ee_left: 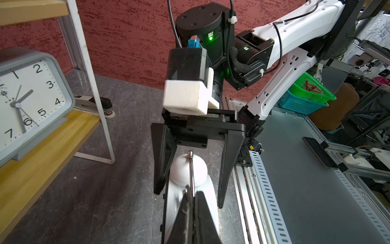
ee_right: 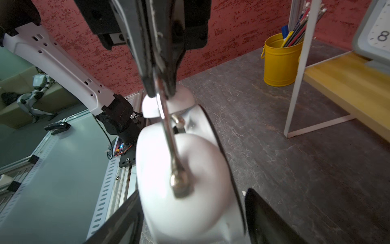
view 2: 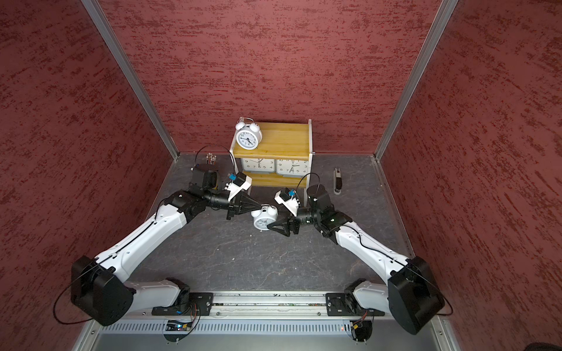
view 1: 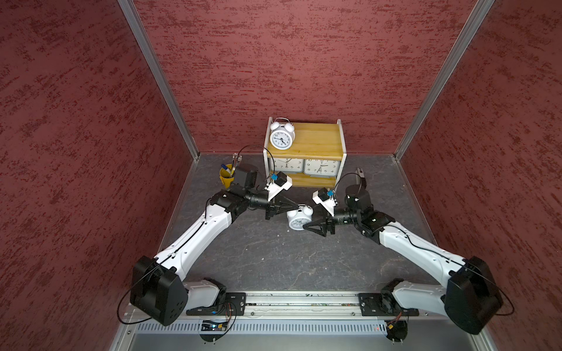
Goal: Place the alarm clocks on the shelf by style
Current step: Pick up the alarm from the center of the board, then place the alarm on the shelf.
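Dark tabletop (view 1: pixel 273 258) underlies a white twin-bell clock (view 1: pixel 296 223), chrome-handled.

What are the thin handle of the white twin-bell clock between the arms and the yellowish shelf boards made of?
The thin curved handle on the white twin-bell clock looks like polished metal: silvery with bright glints. The yellowish shelf boards look like varnished wood: grain lines under a sheen, maybe laminate.

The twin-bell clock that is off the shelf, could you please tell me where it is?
In both top views the twin-bell clock is before the shelf, between the left end effector and right end effector.
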### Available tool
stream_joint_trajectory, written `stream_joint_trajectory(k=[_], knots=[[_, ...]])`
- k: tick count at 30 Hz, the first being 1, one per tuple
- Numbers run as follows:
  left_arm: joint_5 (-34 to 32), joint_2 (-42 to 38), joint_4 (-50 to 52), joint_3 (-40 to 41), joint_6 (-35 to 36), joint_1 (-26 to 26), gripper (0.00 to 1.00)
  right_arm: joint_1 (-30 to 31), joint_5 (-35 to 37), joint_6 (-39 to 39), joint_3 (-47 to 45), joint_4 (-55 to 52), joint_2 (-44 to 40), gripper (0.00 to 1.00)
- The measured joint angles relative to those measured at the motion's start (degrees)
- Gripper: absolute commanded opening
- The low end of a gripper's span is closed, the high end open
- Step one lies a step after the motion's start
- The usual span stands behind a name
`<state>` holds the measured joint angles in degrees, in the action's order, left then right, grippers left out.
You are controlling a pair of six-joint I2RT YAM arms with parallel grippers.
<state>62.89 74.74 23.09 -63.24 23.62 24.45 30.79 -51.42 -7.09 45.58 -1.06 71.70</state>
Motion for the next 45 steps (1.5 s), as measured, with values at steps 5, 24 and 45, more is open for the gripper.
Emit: stream_joint_trajectory(k=[5,24,45], knots=[[-0.59,0.09,-0.09,-0.11,-0.33,-0.02,0.0,-0.09,-0.85,-0.39,0.0,-0.37,-0.04,0.38],[-22.4,-8.79,-13.07,4.42,-7.96,-2.64,0.77,-0.76,6.51,0.63,5.44,-5.46,-5.46,0.25],[-36.87,-10.8,-18.1,7.96,-16.06,-14.71,0.71,-12.39,11.34,1.33,37.33,-14.95,2.25,0.24]])
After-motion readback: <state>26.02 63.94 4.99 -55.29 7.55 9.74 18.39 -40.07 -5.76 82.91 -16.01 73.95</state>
